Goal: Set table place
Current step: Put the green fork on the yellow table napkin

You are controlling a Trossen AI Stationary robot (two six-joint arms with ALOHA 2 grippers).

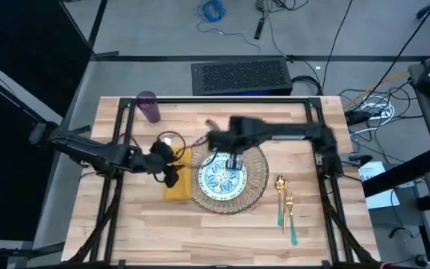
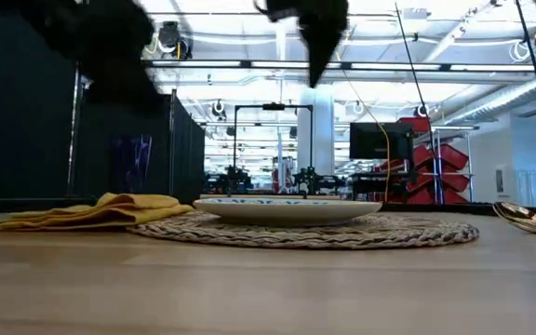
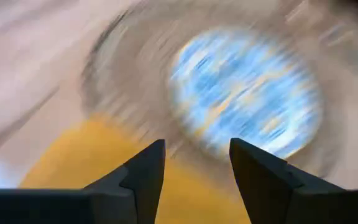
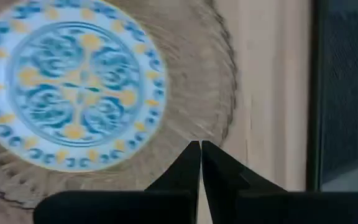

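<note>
The round woven mat (image 1: 255, 179) lies mid-table with the teal-patterned plate (image 1: 221, 179) resting flat on it. The yellow napkin (image 1: 178, 187) lies folded on the wood, its edge against the mat's left side. The gold fork and spoon (image 1: 284, 208) lie side by side right of the mat. The purple cup (image 1: 149, 107) stands at the far left. My left gripper (image 3: 197, 146) hovers open above the napkin (image 3: 73, 168), facing the plate (image 3: 247, 93). My right gripper (image 4: 201, 144) is shut, raised above the mat's far rim (image 4: 194, 106) beside the plate (image 4: 73, 87).
A thin black metal frame (image 1: 222, 101) runs along the table's far edge and down both sides. A black box (image 1: 239, 75) and cables lie on the floor beyond. Bare wood (image 1: 222, 235) stretches along the near edge.
</note>
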